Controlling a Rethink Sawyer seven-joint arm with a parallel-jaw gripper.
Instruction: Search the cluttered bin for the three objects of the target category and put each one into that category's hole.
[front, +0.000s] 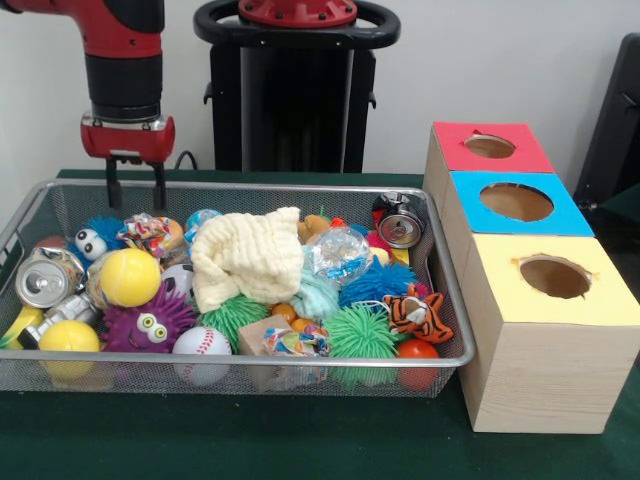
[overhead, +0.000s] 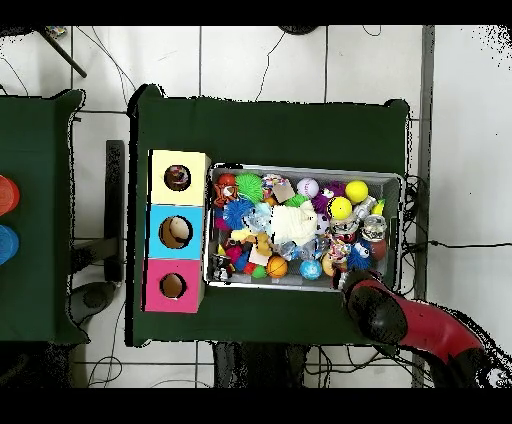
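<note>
The wire mesh bin (front: 250, 362) lies on the green table, full of toys; it also shows in the overhead view (overhead: 392, 178). One crumpled colourful wrapper (front: 150, 233) lies at the bin's far left. A second colourful wrapper (front: 290, 340) lies near the front rim, partly buried. I cannot pick out a third. My gripper (front: 135, 185) hangs open and empty over the bin's far left corner, just above and behind the first wrapper. In the overhead view the arm's wrist (overhead: 368, 295) covers the gripper.
Three wooden boxes with round holes stand right of the bin: red (front: 490, 147), blue (front: 515, 200), yellow (front: 555, 275). In the bin lie a cream waffle cloth (front: 248, 258), a clear crinkly ball (front: 337, 250), cans (front: 45, 278), yellow balls (front: 130, 277) and a baseball (front: 200, 345).
</note>
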